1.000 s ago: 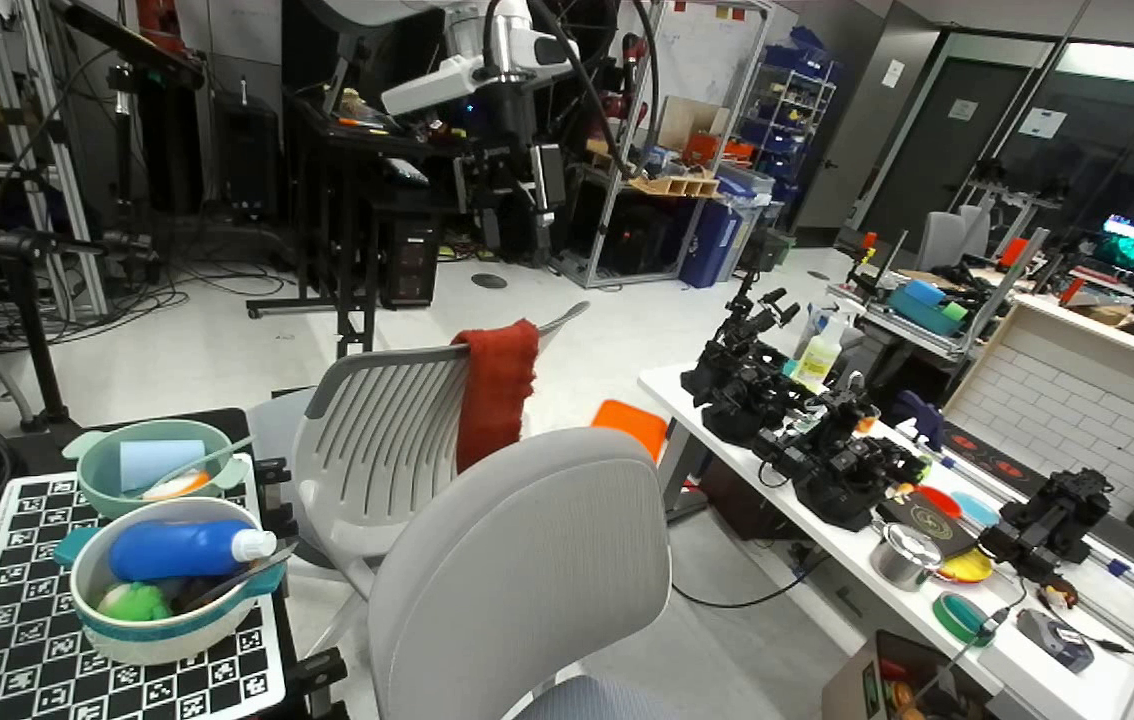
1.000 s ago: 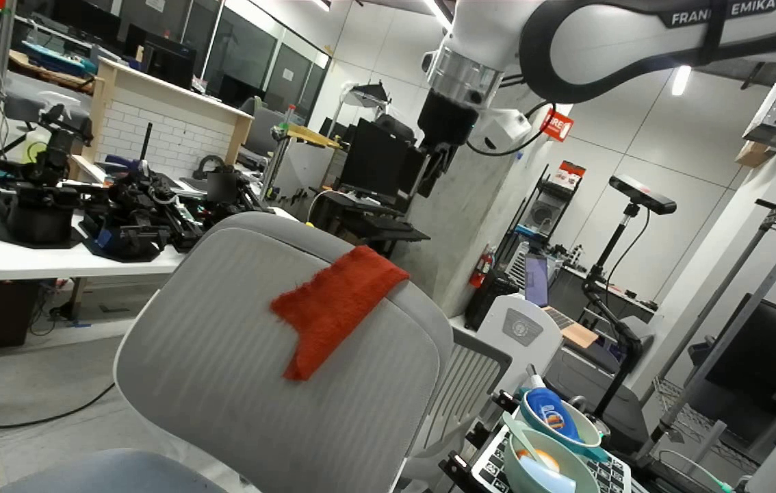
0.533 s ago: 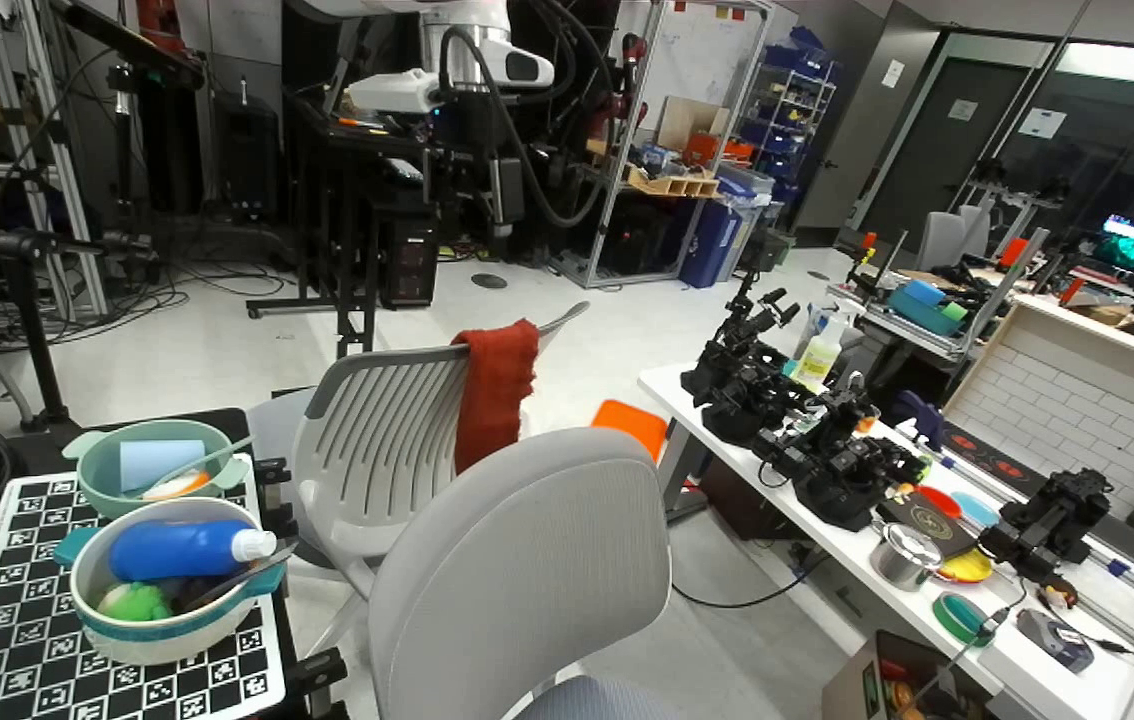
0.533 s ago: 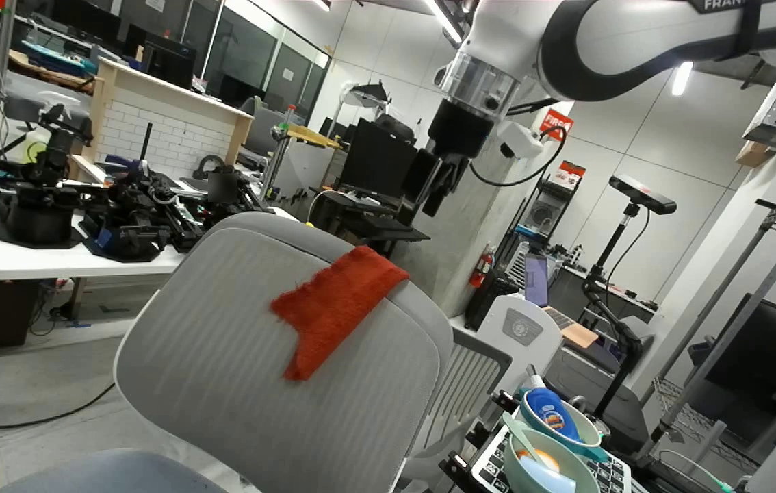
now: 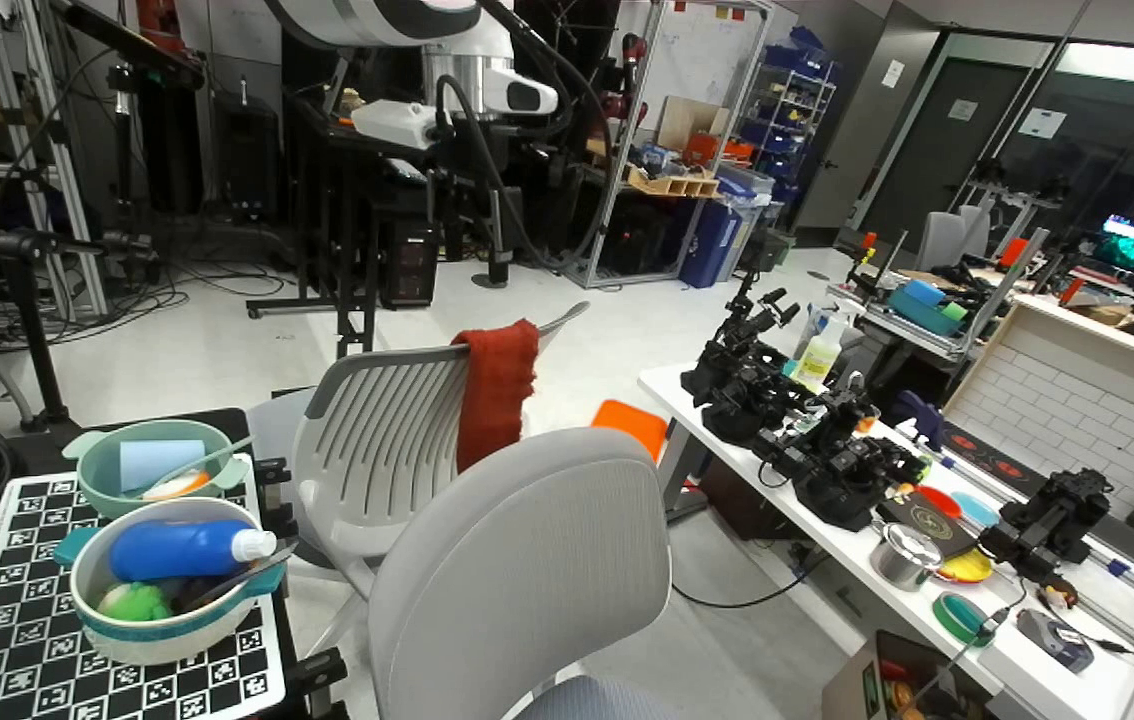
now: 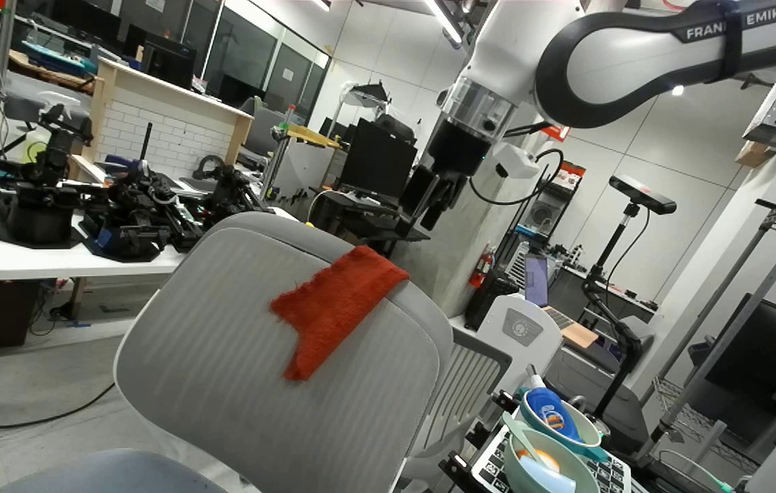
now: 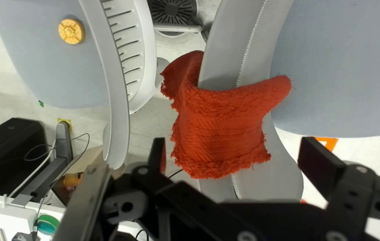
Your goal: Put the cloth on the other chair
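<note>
Wrist view: gripper [image 7: 235,154] at bottom, fingers [image 7: 319,167] spread wide apart. Orange-red cloth [image 7: 222,130] seen in the gap beyond them, draped over the top edge of a gray chair [image 7: 232,50], frayed border, part falling to each side. Second chair [image 7: 114,77] close by at left, slatted back toward the first; round yellow thing [image 7: 71,31] on its seat.

In an exterior view: cloth [image 5: 495,395] hangs down the slatted back of the gray chair [image 5: 377,430], which is farther from the camera; second chair [image 5: 527,560] nearer, partly overlapping it. Gripper [image 5: 467,225] up in the background, dark on dark, finger gap unreadable here. Lower left: green bowl [image 5: 99,470], and white pot [image 5: 152,645] with a blue bottle [image 5: 177,550], on a checkered board [image 5: 17,600]. Right: white table [image 5: 1057,695] with black robot arms [image 5: 832,475].

In an exterior view: cloth [image 6: 340,308] over the top of the gray chair [image 6: 258,370], hanging down its fabric face, lower end narrowing. Gripper [image 6: 423,209] above and behind the chair top, tilted downward, apart from the cloth. Second chair [image 6: 463,387] behind, partly hidden.
</note>
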